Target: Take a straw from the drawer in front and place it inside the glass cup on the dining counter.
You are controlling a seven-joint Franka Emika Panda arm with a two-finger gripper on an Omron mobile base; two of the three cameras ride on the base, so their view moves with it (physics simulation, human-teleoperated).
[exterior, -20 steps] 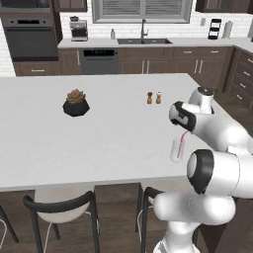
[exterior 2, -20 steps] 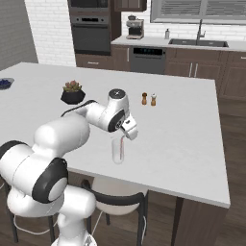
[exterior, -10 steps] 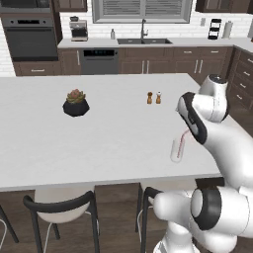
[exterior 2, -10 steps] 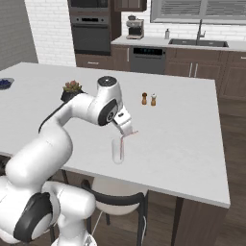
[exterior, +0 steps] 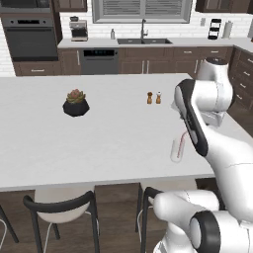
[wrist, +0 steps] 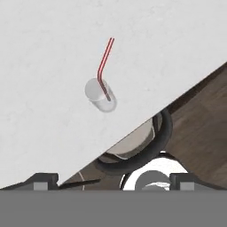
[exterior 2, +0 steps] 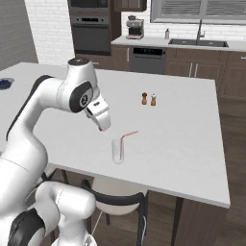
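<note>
Standing in the glass cup [exterior 2: 117, 151], the straw [exterior 2: 126, 141] blurs low; pincer [wrist: 113, 179] spread wide, empty.

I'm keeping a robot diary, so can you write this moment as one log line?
straw: inside glass cup, top bent | glass cup: upright on dining counter near its edge | gripper: fingers open, holding nothing, apart from cup

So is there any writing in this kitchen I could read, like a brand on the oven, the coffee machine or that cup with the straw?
No readable text anywhere.
Oven: plain dark front, no brand or digits legible.
Coffee machine: too small to show any label.
Dishwasher: faint marks on its top panel, too blurred to read.
Glass cup and straw: unmarked.
Two small brown shakers: no labels visible.
</note>
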